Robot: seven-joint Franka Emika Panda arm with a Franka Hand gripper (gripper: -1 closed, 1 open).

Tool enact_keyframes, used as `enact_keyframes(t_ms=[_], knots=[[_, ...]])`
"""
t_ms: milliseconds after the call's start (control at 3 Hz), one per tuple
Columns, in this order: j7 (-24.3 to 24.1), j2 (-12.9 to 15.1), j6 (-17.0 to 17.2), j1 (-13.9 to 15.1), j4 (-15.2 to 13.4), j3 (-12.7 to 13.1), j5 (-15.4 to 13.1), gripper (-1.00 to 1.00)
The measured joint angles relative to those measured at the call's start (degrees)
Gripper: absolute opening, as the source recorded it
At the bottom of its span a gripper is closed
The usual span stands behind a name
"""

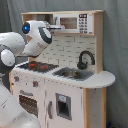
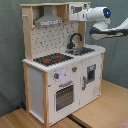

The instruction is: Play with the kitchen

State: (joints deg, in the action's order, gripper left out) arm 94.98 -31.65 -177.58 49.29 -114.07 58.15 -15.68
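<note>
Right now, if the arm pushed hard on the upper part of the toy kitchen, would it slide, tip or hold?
The kitchen is tall and narrow, so a high push probably tips rather than slides it. It looks like light wood panels, likely not heavy.
</note>
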Motion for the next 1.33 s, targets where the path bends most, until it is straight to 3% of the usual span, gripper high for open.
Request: enact_keyframes(t_ms=[333,1000,1333], knots=[[0.2,0.0,-1.2,-4.3,-2.3,-3.5,0.0,-1.00],[0.3,-0.8,-8.6,-9.3,-7.5,-8.4,-0.1,-1.00],[0.6,-1.6,-9.4,-13.5,-9.9,-11.9,-0.1,-1.00]])
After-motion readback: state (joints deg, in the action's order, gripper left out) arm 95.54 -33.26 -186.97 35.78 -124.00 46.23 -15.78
